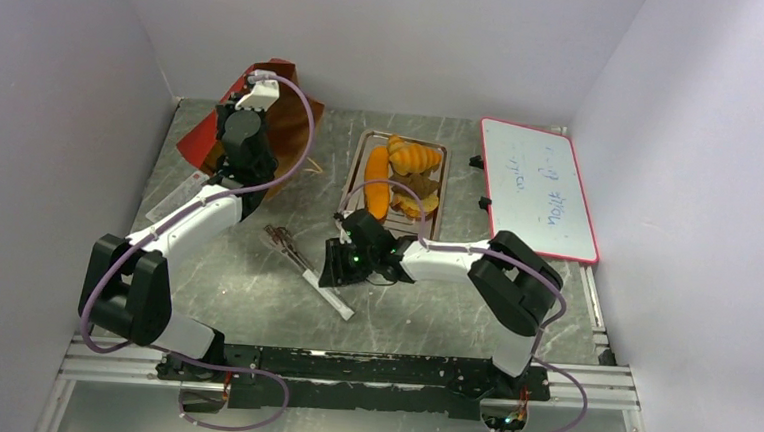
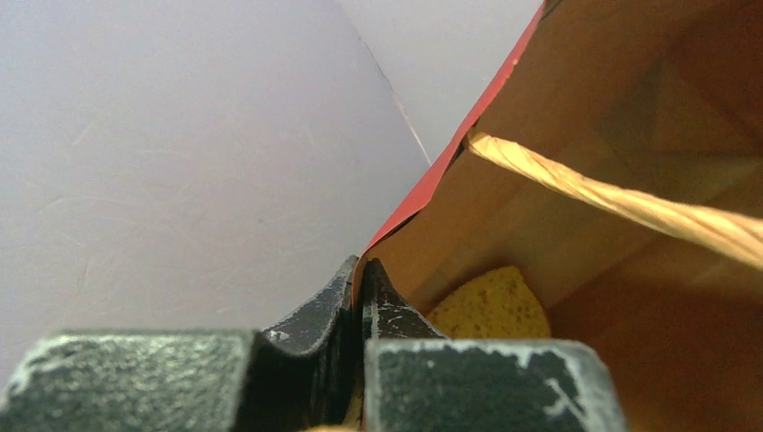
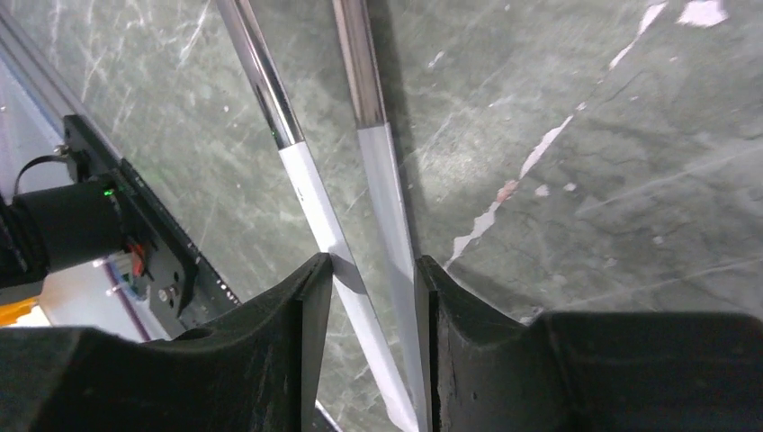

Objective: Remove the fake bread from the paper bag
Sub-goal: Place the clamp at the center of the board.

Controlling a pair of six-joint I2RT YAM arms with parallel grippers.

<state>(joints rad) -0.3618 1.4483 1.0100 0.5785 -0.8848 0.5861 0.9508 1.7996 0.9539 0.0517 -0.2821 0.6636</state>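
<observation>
The rust-red paper bag [image 1: 289, 120] stands at the back left, mouth held open. My left gripper [image 1: 255, 76] is shut on its rim; in the left wrist view the red edge runs between the closed fingertips of the gripper [image 2: 360, 270], and the brown inside of the bag [image 2: 585, 108] fills the right side. A yellow porous piece of fake bread [image 2: 490, 306] lies inside. Several golden pastries [image 1: 406, 167] lie on the metal tray [image 1: 441, 195]. My right gripper [image 1: 340, 264] [image 3: 371, 265] hangs low over the table, open, its fingers straddling both arms of the tongs [image 3: 315, 193].
The tongs [image 1: 300, 261] lie diagonally on the grey marbled table in front of the bag. A red-framed whiteboard [image 1: 538, 189] lies at the right. A twisted cord handle [image 2: 612, 198] crosses the bag's mouth. White walls close in on three sides.
</observation>
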